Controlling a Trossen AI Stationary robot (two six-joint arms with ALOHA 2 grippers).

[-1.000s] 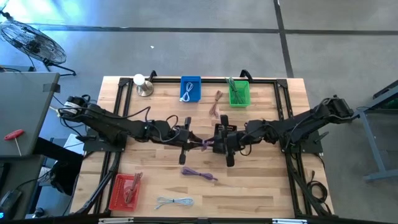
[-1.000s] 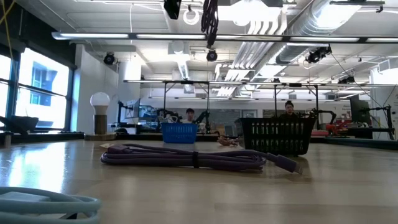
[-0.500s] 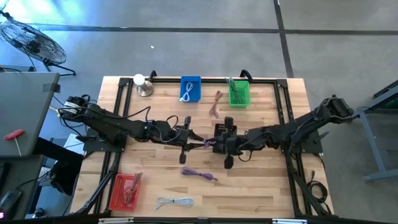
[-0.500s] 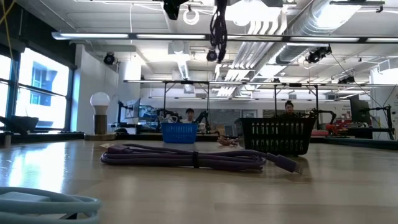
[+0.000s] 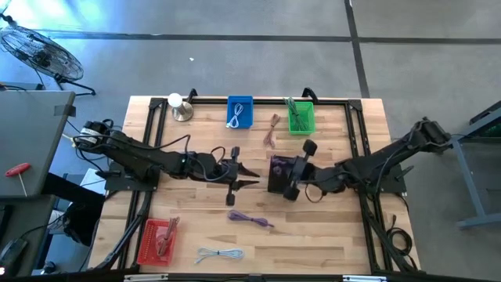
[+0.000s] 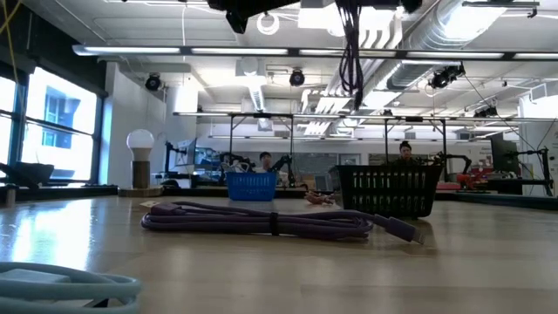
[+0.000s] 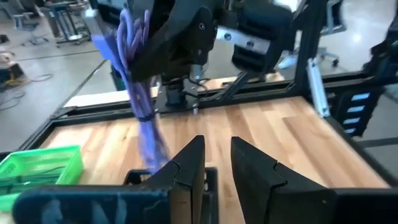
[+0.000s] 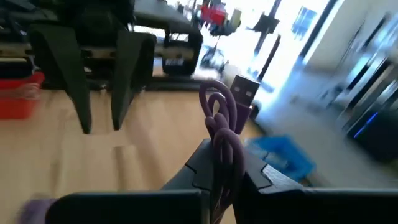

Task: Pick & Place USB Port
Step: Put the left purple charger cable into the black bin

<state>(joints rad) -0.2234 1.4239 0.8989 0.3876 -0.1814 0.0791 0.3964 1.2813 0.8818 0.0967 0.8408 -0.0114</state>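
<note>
Since the earlier frames, the two grippers have separated at the middle of the table: the purple cable that ran between them is now carried by the right gripper (image 5: 275,174) alone, which has drawn back to the right and turned. The left gripper (image 5: 249,175) remains near table centre with its fingers (image 7: 189,163) slightly parted and nothing between them; a narrow gap shows in the left wrist view.

The right gripper's jaws are closed on the held purple USB cable (image 8: 222,134), whose coiled loops and plug end stand up from between the fingers in the right wrist view. In the left wrist view the same cable hangs as a bundle from the right gripper, clear of the table (image 5: 329,235). In the low view it dangles from above as a dark strand.

A second purple cable (image 5: 250,218) lies coiled on the wood, nearer than the grippers. A light blue cable (image 5: 219,254) lies near the front edge, just right of the red bin (image 5: 156,241). Along the far edge stand the blue bin (image 5: 240,112) holding a white cable, the green bin (image 5: 300,117), and a loose brownish cable (image 5: 272,130) between them. A lamp (image 5: 179,106) stands at the far left corner.
</note>
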